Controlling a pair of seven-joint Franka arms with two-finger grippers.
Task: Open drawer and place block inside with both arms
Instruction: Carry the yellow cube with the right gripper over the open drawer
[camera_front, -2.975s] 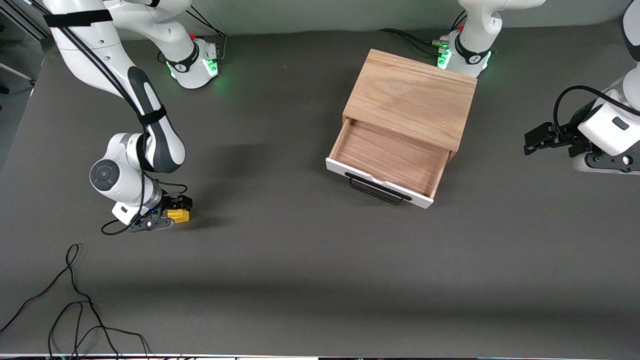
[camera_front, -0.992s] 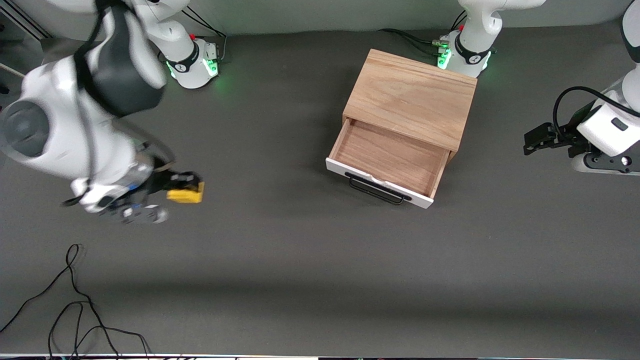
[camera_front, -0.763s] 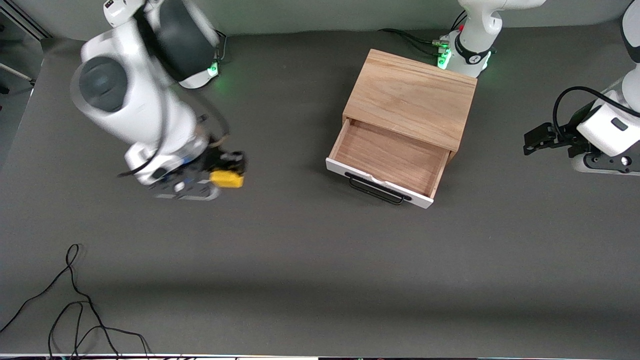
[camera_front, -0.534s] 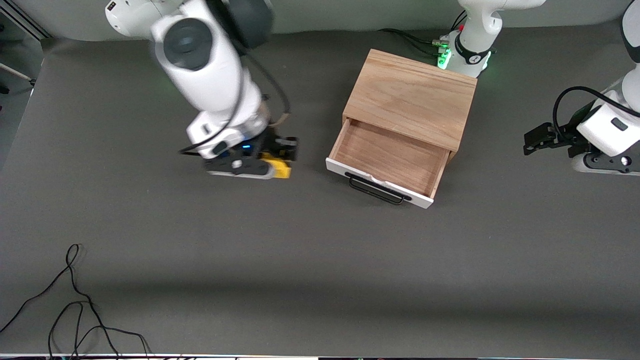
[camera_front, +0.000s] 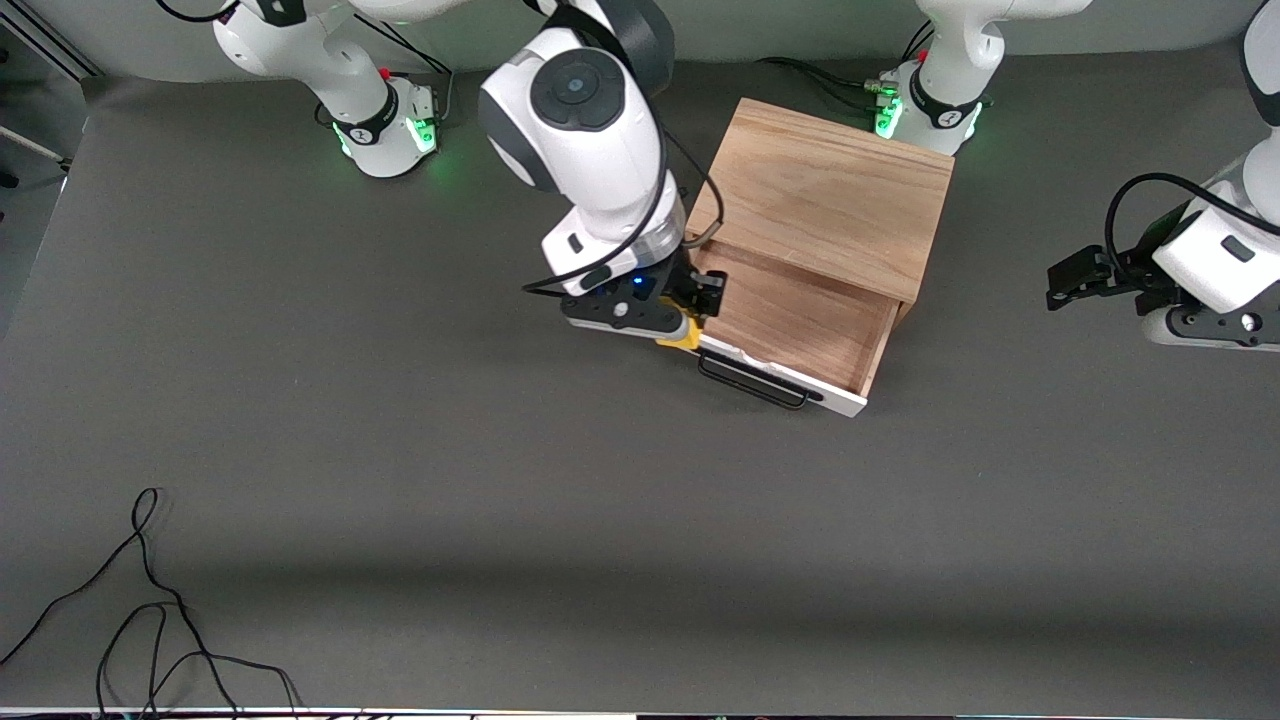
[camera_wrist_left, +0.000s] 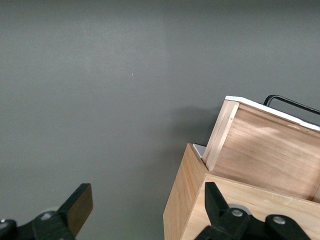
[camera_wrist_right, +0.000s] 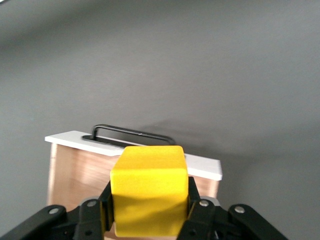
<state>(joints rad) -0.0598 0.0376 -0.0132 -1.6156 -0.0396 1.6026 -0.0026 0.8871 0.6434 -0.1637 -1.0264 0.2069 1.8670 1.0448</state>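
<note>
The drawer (camera_front: 800, 322) stands pulled out of the light-wood box (camera_front: 825, 195), its wood-grain inside bare. Its white front panel (camera_wrist_right: 200, 167) and black wire handle (camera_front: 752, 385) face the front camera. My right gripper (camera_front: 690, 318) hangs over the drawer's corner at the right arm's end, shut on the yellow block (camera_front: 681, 335). In the right wrist view the block (camera_wrist_right: 149, 187) sits squarely between both pads, above the white panel and handle (camera_wrist_right: 132, 131). My left gripper (camera_front: 1060, 285) waits open over the table beside the box, at the left arm's end; its fingers (camera_wrist_left: 80, 207) stand wide apart.
A loose black cable (camera_front: 150, 600) lies on the grey table near the front camera at the right arm's end. The green-lit bases (camera_front: 385, 125) (camera_front: 925, 110) stand along the table's edge farthest from the camera. The box's side (camera_wrist_left: 185, 200) shows close by in the left wrist view.
My right gripper has lifted the block off the table at the right arm's end and carried it across to the drawer's corner. The left arm has not moved.
</note>
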